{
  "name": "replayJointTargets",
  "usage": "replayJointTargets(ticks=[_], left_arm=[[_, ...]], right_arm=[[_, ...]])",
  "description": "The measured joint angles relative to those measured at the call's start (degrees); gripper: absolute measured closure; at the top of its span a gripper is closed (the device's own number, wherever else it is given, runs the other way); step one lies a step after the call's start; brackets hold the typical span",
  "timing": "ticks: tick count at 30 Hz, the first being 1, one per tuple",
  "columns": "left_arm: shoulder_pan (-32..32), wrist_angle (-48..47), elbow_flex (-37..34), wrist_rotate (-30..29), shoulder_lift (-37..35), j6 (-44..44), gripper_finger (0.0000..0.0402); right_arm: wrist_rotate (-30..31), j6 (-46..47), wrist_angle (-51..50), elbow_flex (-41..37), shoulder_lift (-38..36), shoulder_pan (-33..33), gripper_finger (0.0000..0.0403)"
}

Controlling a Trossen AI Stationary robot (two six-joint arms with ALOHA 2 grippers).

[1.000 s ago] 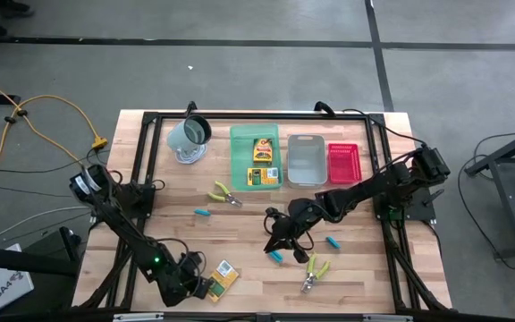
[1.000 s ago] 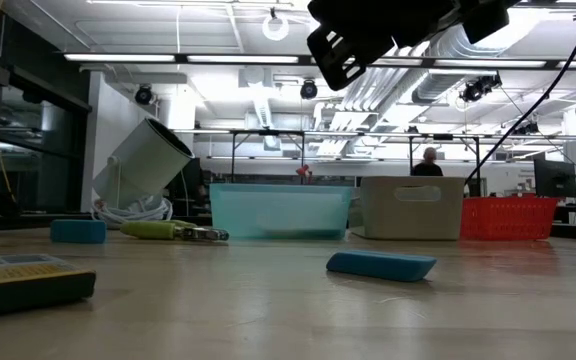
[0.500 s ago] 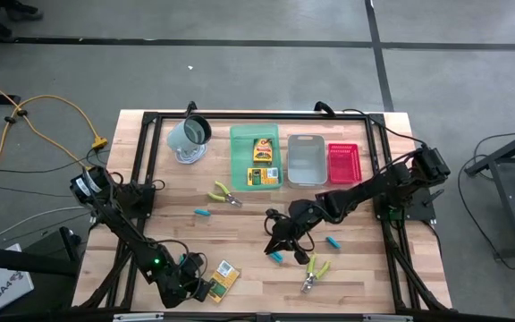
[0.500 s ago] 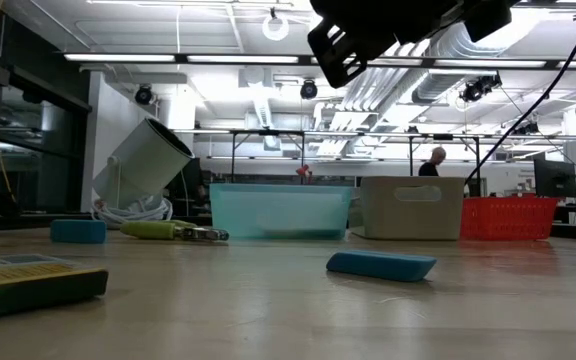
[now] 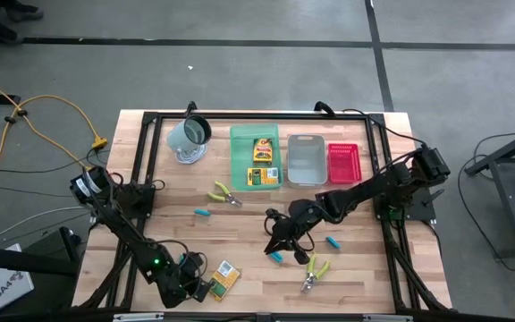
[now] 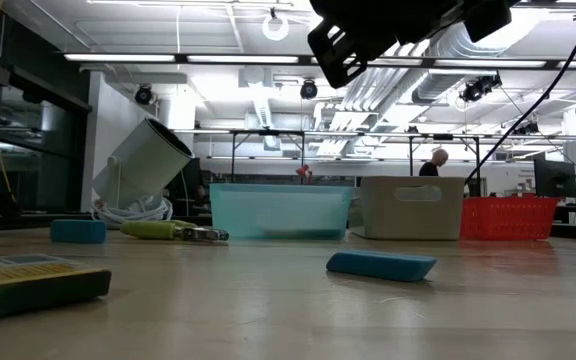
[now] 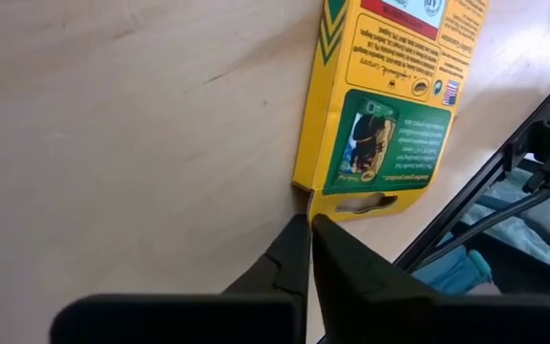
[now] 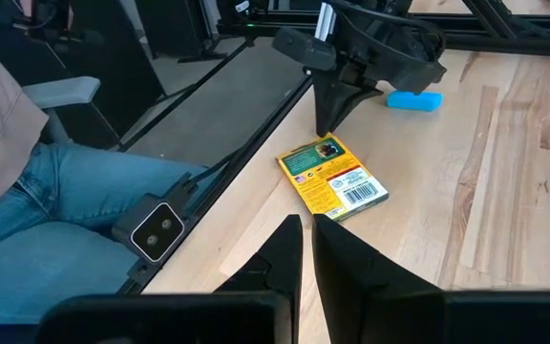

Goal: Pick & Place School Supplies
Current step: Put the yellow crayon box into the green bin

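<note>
The yellow-orange box (image 7: 380,105) lay flat near the worktop's (image 5: 240,228) front edge. I saw my left end effector (image 7: 308,222) pressed together, tips at the box's corner, gripping nothing. My right end effector (image 8: 306,225), also pressed together and empty, hung mid-worktop above a cyan piece (image 5: 276,256). The box's print was too small to read.

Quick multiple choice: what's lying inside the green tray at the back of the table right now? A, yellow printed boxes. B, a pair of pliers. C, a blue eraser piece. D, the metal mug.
A: the overhead view shows the yellow printed boxes lying inside the green tray, while the pliers, the blue pieces and the mug all sit outside it.
</note>
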Motion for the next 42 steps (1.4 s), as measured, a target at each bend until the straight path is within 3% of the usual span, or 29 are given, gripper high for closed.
replayJointTargets(ticks=[13,22,32,42], left_arm=[[-0.69,2.84,-0.15,-1.26,0.15,3.31,0.0401],[-0.69,5.47,-0.13,-6.34,0.13,10.13,0.0401],[-0.69,5.94,-0.07,-9.29,-0.34,11.50,0.0401],[1.63,4.65,3.02,-9.91,-2.36,25.41,0.0401]], right_arm=[[0.04,-0.11,-0.04,0.00,0.00,0.00,0.0382],[0.12,-0.17,-0.04,0.00,0.00,0.00,0.0382],[0.15,-0.17,-0.04,0.00,0.00,0.00,0.0382],[0.61,-0.22,0.07,0.00,0.00,0.00,0.0382]])
